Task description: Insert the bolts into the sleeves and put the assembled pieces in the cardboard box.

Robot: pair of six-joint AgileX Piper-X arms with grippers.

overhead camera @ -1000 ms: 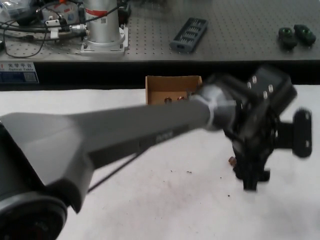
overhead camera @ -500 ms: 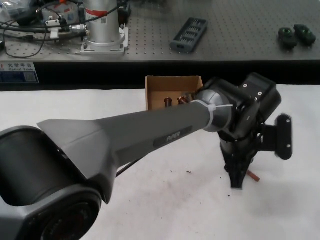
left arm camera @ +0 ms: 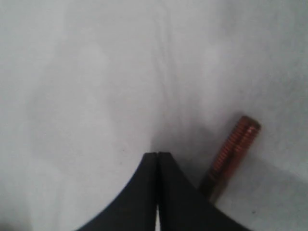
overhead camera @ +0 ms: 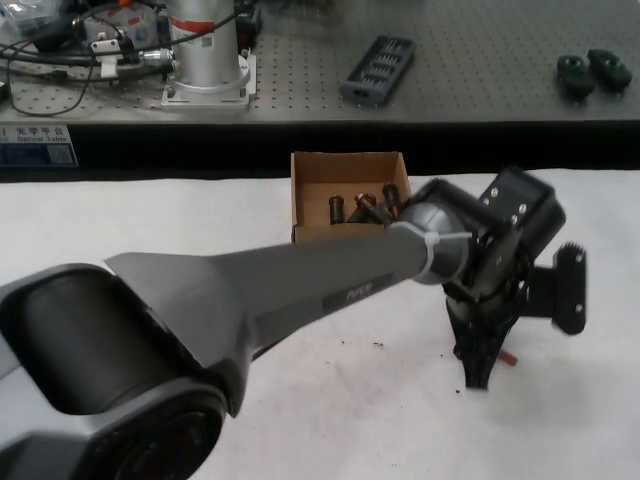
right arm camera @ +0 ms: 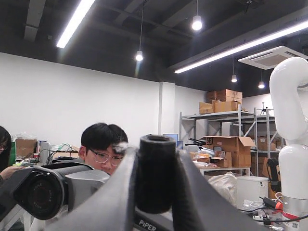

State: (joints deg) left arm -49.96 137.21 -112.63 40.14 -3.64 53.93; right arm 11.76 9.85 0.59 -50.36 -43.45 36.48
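White-covered worktop (overhead camera: 120, 220), perforated metal board (overhead camera: 480, 60) behind it, silver cylinder (overhead camera: 203, 45) on a flat base, dark slotted rack (overhead camera: 378, 68), two dark green pieces (overhead camera: 593, 72), tangled cables (overhead camera: 50, 55)

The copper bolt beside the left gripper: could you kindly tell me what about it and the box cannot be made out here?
1. The bolt, left wrist view: one end is hidden behind a finger of the shut left gripper.
2. The bolt, high view: too small, and mostly behind the gripper.
3. The cardboard box, high view: the left arm covers its front, so the pieces inside cannot be counted.
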